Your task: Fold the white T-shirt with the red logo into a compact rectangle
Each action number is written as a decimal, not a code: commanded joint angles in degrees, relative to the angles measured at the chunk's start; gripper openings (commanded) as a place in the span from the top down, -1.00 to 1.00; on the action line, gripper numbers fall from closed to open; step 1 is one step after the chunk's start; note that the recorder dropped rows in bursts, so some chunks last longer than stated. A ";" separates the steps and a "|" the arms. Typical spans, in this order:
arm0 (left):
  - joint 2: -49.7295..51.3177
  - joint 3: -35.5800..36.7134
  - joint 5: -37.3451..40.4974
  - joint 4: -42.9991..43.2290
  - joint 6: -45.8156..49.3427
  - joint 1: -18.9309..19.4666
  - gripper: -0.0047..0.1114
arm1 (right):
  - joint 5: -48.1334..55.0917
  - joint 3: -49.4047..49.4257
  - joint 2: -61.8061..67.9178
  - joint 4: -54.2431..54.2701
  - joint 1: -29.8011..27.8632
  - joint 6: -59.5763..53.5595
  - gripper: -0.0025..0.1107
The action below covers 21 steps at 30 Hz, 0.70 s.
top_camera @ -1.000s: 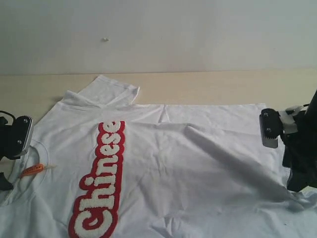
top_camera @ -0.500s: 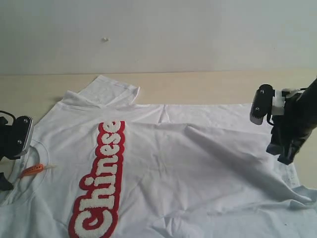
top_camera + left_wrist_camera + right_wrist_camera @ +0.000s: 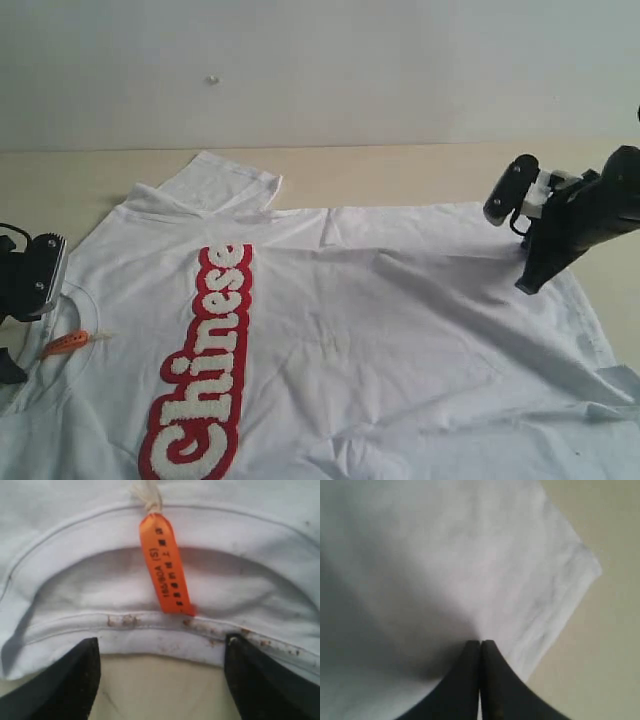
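Note:
The white T-shirt point(image 3: 380, 340) lies spread on the table, front up, with the red logo point(image 3: 205, 365) running along its left half. The orange neck tag point(image 3: 66, 343) lies inside the collar point(image 3: 150, 625). My left gripper point(image 3: 160, 680) is open at the collar's outer edge, with bare table between its fingers point(image 3: 65, 680). It sits at the left edge of the exterior view point(image 3: 30, 285). My right gripper point(image 3: 480, 643) is shut, pinching a fold of the shirt near its hem corner point(image 3: 580, 565). In the exterior view it point(image 3: 525, 285) hangs tilted over the shirt's right side.
The light wooden table point(image 3: 420, 175) shows beyond the shirt, up to the pale wall point(image 3: 320, 70). One sleeve point(image 3: 225, 180) sticks out toward the back. The shirt's right hem point(image 3: 600, 360) lies rumpled near the table's right side.
My right gripper has swung back and to the left, drawing the cloth with it, and the long crease now runs toward its tip. The left gripper has stayed put.

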 commanded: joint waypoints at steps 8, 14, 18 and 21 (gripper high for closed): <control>3.40 1.42 -5.02 -0.22 -0.18 -0.33 -0.26 | 7.47 -9.11 4.34 0.05 0.10 6.51 0.96; 3.40 1.42 -5.17 -0.22 -0.18 -0.33 -0.26 | 15.04 -9.25 -2.34 -0.73 0.10 2.99 0.62; 3.40 1.42 -4.97 -0.22 -0.18 -0.33 -0.26 | 26.97 -9.25 -8.94 -6.66 0.10 1.73 0.07; 3.40 1.42 -4.42 -0.22 -0.07 -0.33 -0.26 | 34.26 -9.25 -11.95 -8.68 0.10 2.05 -0.05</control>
